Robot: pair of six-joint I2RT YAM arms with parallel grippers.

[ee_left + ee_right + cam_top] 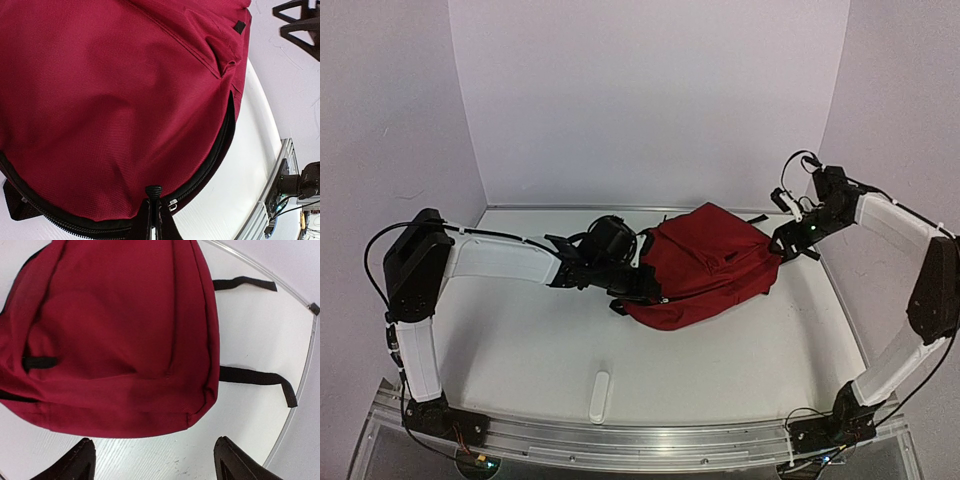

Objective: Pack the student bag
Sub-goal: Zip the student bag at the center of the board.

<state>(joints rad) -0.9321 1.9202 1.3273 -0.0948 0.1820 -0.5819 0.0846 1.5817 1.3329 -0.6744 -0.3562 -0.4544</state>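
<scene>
Student bag [705, 265] lies toward the table's [520, 340] far edge, right of centre; left hand [154, 220] clamped on its zipper pull [154, 191]; right hand [152, 442] spread apart, just off the bag's end; zip looks partly open, and a white case still lies unpacked.

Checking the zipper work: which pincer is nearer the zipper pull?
Left. The left pincer is shut on the zipper pull; the right pincer, open, sits off the student bag at its other end.
</scene>
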